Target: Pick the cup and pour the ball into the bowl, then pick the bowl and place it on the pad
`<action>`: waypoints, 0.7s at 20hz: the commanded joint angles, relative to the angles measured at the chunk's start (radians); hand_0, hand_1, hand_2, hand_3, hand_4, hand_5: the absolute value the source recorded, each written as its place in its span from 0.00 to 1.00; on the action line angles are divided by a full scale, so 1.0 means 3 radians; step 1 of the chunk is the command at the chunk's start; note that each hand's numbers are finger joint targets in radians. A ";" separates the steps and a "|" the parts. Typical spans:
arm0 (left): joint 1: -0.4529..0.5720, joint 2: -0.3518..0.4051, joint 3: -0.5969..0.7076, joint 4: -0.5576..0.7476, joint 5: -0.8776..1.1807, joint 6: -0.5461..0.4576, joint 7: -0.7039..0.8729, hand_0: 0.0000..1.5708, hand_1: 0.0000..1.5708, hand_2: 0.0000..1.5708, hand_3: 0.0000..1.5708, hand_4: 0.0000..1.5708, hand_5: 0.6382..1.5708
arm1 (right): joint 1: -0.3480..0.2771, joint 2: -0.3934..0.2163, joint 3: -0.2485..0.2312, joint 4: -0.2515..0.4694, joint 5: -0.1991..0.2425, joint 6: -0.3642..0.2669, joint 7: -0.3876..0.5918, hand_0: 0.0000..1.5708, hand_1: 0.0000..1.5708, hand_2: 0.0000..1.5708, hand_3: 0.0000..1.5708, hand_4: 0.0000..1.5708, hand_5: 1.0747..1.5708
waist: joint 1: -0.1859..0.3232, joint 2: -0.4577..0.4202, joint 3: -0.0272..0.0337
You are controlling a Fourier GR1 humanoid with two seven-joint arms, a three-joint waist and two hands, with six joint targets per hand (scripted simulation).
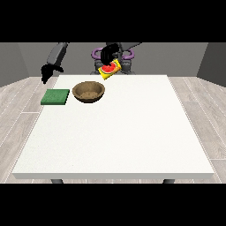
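At the far left we see one hand [46,72] hanging beside the table's back corner, off the white table [132,132] and holding nothing; whether its fingers are straight or curled we cannot tell. Just in front of it lies the green pad [55,96], flat near the left edge — soft-looking and low, so we judge a bowl set on it should sit steady.

Next to the pad, close but apart, stands the brown bowl [89,92], upright with its mouth open to us. We see no ball in it. It looks stiff, probably light, with a thick rim; we would take it by the rim on the side away from the pad, pinching wall between thumb and fingers.

Above and behind the bowl's right edge, the other hand [108,55] holds the yellow cup [110,69] in the air, fingers wrapped over its upper part. The cup is tilted, the red melon picture on its outside turned toward us — pouring appears under way, we judge. The ball itself we cannot make out. The cup seems small, rigid and light; its smooth wall may slip, so a hold round the body suits it.
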State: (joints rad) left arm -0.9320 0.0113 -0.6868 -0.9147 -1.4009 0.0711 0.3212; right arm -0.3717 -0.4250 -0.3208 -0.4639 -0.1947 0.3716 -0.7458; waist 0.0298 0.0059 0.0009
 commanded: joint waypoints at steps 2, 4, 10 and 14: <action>-0.0008 0.0088 -0.0112 -0.0007 -0.0203 -0.0274 -0.0246 0.74 0.74 1.00 1.00 0.72 0.97 | 0.0052 0.0112 0.0052 -0.0049 0.0004 0.0039 -0.0045 0.00 0.00 0.07 0.16 0.27 0.92 | -0.0069 -0.0151 -0.0002; -0.0194 0.0007 -0.0097 -0.0129 -0.0363 -0.0416 -0.0218 0.89 0.89 1.00 1.00 0.73 0.96 | 0.0042 -0.0050 -0.0016 0.0037 -0.0022 0.0180 -0.0217 0.00 0.00 0.06 0.19 0.27 0.91 | 0.0042 0.0069 0.0001; 0.0010 0.0093 0.0200 -0.0422 -0.0301 -0.0348 -0.0382 0.67 0.67 1.00 1.00 0.67 0.99 | 0.0050 -0.0044 0.0039 0.0096 -0.0042 0.0225 0.0139 0.00 0.00 0.18 0.13 0.47 0.97 | 0.0137 0.0019 -0.0001; 0.0293 0.0386 0.0765 -0.0705 0.0239 0.0047 -0.0484 0.00 0.00 1.00 1.00 0.56 0.98 | 0.0157 -0.0062 -0.0066 0.0132 -0.0146 0.0143 0.0237 0.00 0.00 0.22 0.21 0.46 0.98 | 0.0412 -0.0133 -0.0008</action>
State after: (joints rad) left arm -0.9026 0.0679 -0.5668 -1.0608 -1.4195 0.0179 0.2062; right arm -0.3541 -0.4339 -0.3270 -0.4389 -0.2215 0.3934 -0.6900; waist 0.1031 -0.0031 -0.0001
